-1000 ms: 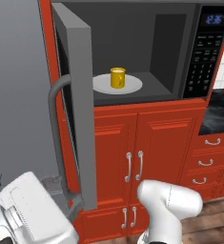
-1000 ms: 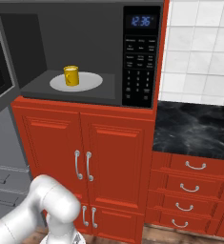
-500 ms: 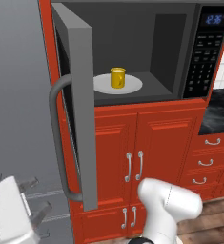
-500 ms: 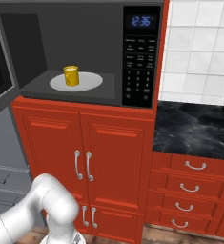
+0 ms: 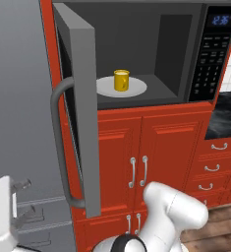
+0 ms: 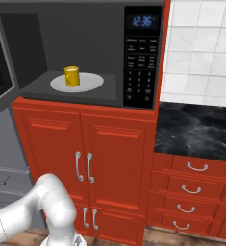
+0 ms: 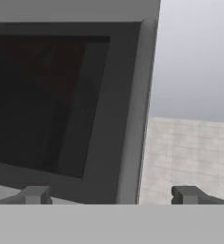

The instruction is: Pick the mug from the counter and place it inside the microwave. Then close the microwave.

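The yellow mug (image 5: 121, 80) (image 6: 71, 76) stands upright on a white plate (image 5: 135, 88) inside the microwave (image 6: 85, 91). Its door (image 5: 80, 103) hangs wide open to the left, the curved grey handle (image 5: 59, 147) facing out. My gripper (image 5: 26, 199) sits low at the left, below and in front of the door's outer face, open and holding nothing. In the hand view the gripper (image 7: 111, 195) points up at the door's dark window (image 7: 42, 100) and handle (image 7: 137, 109), its fingertips (image 7: 35, 194) spread wide apart. The black counter (image 6: 196, 129) lies to the right.
A tall grey refrigerator (image 5: 16, 98) stands left of the door. Red cabinet doors (image 6: 85, 158) with silver handles run below the microwave, red drawers (image 6: 191, 192) under the counter. White wall tiles (image 6: 201, 48) back the counter. The keypad panel (image 6: 142, 57) shows blue digits.
My hand has swung to the left in the left base view, from below the door's edge toward the picture's left border. Mug and door have not moved.
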Available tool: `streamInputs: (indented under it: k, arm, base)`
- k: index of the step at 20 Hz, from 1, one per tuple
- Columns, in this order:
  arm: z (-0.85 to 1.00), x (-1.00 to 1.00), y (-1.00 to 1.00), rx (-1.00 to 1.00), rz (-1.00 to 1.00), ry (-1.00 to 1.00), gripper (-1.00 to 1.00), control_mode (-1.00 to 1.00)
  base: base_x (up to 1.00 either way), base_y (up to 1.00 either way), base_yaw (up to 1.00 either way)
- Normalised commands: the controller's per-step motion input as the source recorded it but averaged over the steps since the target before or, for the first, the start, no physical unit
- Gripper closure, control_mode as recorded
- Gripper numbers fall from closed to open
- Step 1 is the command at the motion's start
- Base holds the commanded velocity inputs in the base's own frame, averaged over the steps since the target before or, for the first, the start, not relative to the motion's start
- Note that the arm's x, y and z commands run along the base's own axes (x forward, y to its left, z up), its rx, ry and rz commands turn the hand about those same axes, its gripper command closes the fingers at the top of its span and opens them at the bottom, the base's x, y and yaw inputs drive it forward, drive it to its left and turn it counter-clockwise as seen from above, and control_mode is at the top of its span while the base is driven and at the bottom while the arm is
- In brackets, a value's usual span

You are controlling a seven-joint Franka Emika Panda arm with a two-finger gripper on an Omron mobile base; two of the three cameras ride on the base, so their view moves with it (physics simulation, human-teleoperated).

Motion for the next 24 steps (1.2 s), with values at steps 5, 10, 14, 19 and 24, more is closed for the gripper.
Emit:
streamInputs:
  k: [5,10,14,19,24]
  arm:
    - [0.04,0.13,-0.07,0.00,-0.03,-0.01,-1.00,-1.00]
    - [0.00,0.14,-0.21,0.00,0.13,0.04,-1.00,-1.00]
    - [0.00,0.04,-0.09,0.00,0.21,0.04,-1.00,-1.00]
    - [0.00,-0.01,-0.43,0.00,0.16,0.00,-1.00,-1.00]
    - [0.09,0.00,-0.65,0.00,0.05,0.00,-1.00,-1.00]
  base:
    - [0.00,0.00,0.00]
    - [0.00,0.00,0.00]
    - [0.00,0.00,0.00]
    - [0.00,0.00,0.00]
    - [0.00,0.00,0.00]
